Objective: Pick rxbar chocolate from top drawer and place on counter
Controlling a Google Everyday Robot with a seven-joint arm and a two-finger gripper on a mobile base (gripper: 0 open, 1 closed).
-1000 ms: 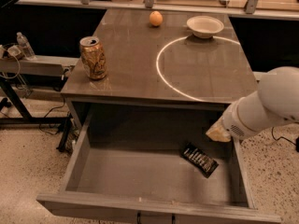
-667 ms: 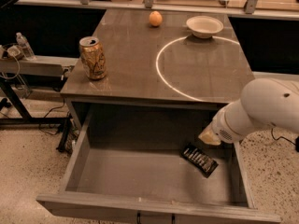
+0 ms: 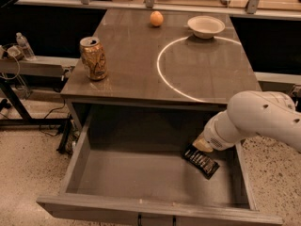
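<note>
Camera view looks down on the tabletop (image 3: 127, 74) with the drawer (image 3: 141, 206) pulled out wide below its front edge. The bar (image 3: 201, 161) lies flat on the drawer floor, close to the right wall and about midway between the drawer's front panel and the tabletop's front edge. It is turned at an angle, its black wrapper with white lettering facing up.

The white arm (image 3: 263, 121) reaches in from the right, over the drawer's right wall. The jaws hang at its tan tip, low inside the drawer, right at the back end of the bar. Whether they touch the bar cannot be told; they stand partly open, but the arm's bulk hides most of them.

On the tabletop a gold can (image 3: 93, 58) stands upright near the front-left corner. An orange (image 3: 156, 18) sits near the back edge, left of a white bowl (image 3: 206, 26) by the back-right corner. A thin white circle (image 3: 158, 65) is marked on the right half of the tabletop, its far arc passing beside the bowl.
</note>
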